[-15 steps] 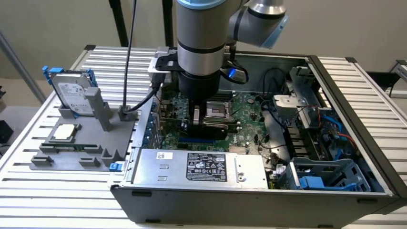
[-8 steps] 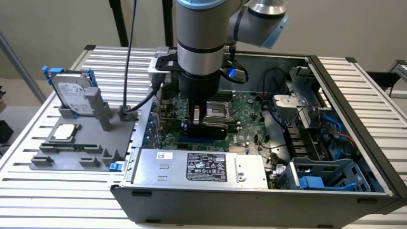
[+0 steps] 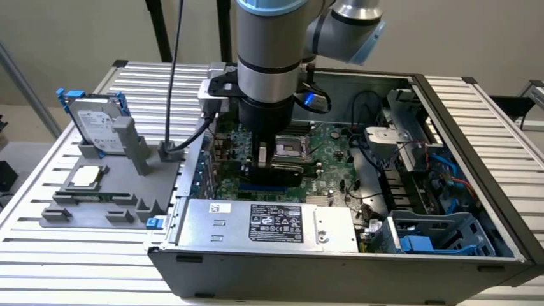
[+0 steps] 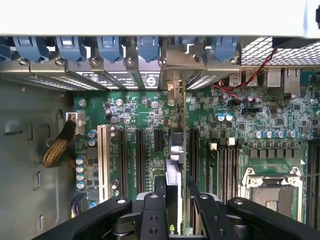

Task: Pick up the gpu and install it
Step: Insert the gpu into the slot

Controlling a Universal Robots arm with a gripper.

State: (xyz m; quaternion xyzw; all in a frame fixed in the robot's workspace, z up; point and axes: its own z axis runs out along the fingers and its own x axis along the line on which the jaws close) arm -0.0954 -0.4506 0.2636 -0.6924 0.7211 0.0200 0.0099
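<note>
My gripper [image 4: 175, 206] is shut on the gpu [image 4: 173, 172], a thin card seen edge-on between the two black fingers [image 4: 152, 212]. The card stands upright over the row of long expansion slots [image 4: 140, 160] on the green motherboard [image 4: 240, 112]. Its silver end bracket [image 4: 172, 90] reaches the slotted rear wall of the case. In the exterior view the arm reaches straight down into the open computer case [image 3: 340, 255], with the gripper [image 3: 270, 162] low over the motherboard [image 3: 327, 143]; the arm covers most of the card there.
Outside the case, at the exterior view's left, a grey holder [image 3: 60, 213] carries a silver hard drive [image 3: 95, 124], a processor chip [image 3: 85, 177] and a memory stick [image 3: 89, 196]. Inside are the power supply [image 3: 264, 223], CPU socket [image 4: 270, 187], cables [image 3: 425, 172] and a blue drive cage [image 3: 434, 236].
</note>
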